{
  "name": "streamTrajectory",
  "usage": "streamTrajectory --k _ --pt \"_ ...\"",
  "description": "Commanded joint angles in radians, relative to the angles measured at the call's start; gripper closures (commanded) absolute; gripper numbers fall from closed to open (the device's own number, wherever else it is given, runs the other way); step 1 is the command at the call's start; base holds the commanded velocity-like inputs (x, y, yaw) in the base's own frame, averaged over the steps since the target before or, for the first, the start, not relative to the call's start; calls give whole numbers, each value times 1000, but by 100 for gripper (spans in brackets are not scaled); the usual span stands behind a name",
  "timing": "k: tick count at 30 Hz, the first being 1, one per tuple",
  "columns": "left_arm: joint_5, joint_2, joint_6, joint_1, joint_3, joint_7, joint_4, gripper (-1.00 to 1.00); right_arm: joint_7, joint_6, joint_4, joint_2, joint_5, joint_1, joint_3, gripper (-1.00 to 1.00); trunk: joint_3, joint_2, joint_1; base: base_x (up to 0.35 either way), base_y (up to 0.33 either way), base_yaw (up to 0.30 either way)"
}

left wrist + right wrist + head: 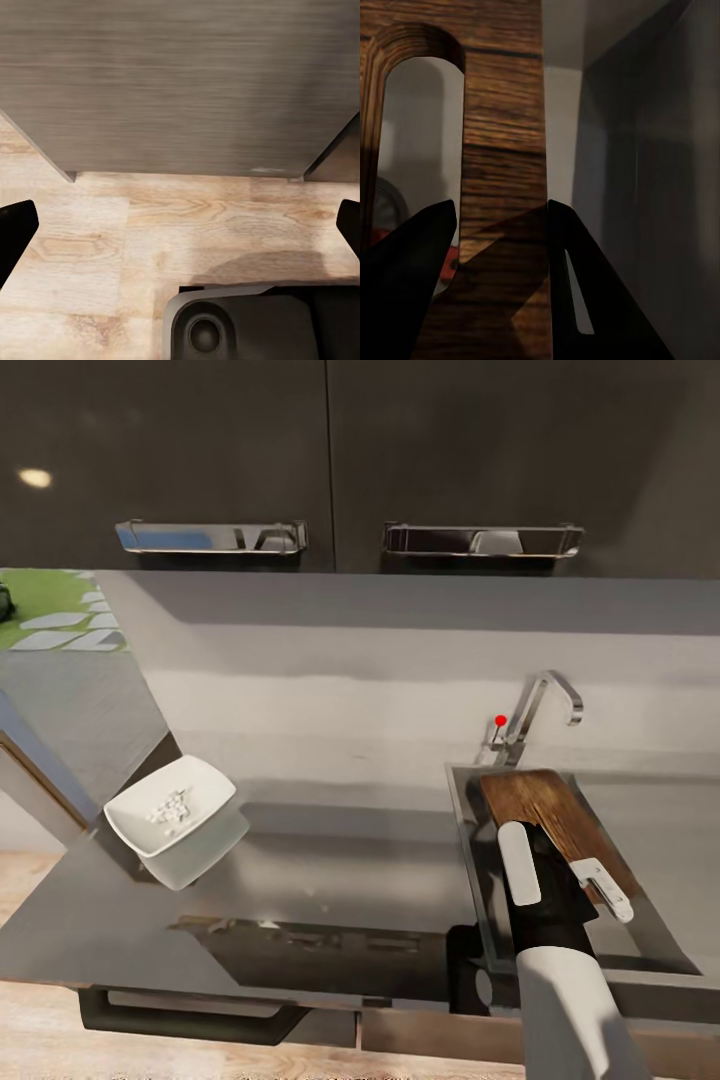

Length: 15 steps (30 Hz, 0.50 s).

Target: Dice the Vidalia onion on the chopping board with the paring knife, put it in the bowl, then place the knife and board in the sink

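One claw (499,247) gripping chopping board (555,815) over sink (660,930).

Premises: a kitchen. Evidence: glossy dark countertop (330,860), steel sink (470,830) with chrome tap (545,705), overhead cabinets with bar handles (212,537), wood-plank floor (225,225).

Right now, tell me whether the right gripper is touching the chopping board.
Touching. In the right wrist view, the right gripper has its jaws closed on the chopping board's strip beside the handle slot, with no gap.

The chopping board (555,815) leans across the sink (462,830) — the tap (545,705) crowds its far rim; the countertop (350,860) lies open beside the bowl (170,815).
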Motion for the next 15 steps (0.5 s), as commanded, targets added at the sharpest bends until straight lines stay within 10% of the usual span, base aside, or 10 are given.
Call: streamTrajectory --k 1,15 --pt "7 1 -1 0 -8 4 -2 -100 -3 9 -1 1 -2 -1 -2 100 -3 -2 1 0 0 0" --pt "7 1 -1 0 -9 4 -2 -100 1 6 32 1 -2 -1 -4 100 -25 -2 1 88 -79 0"
